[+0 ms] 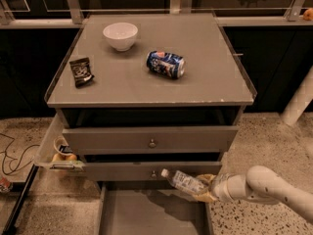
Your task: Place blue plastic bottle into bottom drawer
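Note:
The blue plastic bottle [183, 181] is clear with a white cap and a pale label. It lies nearly level in the air, cap pointing left, just above the right part of the open bottom drawer [146, 213]. My gripper [204, 187] comes in from the right on a white arm and is shut on the bottle's base end. The bottle hangs in front of the middle drawer's face, next to its knob.
On the cabinet top stand a white bowl [120, 35], a dark blue soda can [166, 64] on its side and a dark snack packet [81, 71]. A clear side bin [56, 152] with small items hangs on the cabinet's left. A white post [299, 101] stands at right.

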Robot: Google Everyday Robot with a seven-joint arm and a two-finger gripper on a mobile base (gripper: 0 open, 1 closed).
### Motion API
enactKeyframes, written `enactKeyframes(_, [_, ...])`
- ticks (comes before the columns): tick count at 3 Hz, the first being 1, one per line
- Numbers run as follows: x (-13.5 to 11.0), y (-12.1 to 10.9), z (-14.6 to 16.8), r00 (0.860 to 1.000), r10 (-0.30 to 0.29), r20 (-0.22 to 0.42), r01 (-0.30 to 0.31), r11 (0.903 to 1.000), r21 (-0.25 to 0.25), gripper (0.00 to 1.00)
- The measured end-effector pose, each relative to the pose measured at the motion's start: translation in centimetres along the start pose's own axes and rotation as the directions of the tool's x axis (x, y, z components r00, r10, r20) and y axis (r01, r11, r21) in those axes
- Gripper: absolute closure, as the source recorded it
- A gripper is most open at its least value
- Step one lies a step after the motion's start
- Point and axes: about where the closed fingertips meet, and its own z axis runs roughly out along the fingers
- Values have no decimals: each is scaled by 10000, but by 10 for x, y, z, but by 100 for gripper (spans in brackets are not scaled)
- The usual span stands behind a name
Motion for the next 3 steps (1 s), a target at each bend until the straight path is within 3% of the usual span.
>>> enactKeyframes(1, [18, 3, 30, 9989, 102, -458, -102, 9999, -10, 100])
enactKeyframes(3, [73, 20, 99, 9909, -489, -1250, 462, 9986, -248, 100])
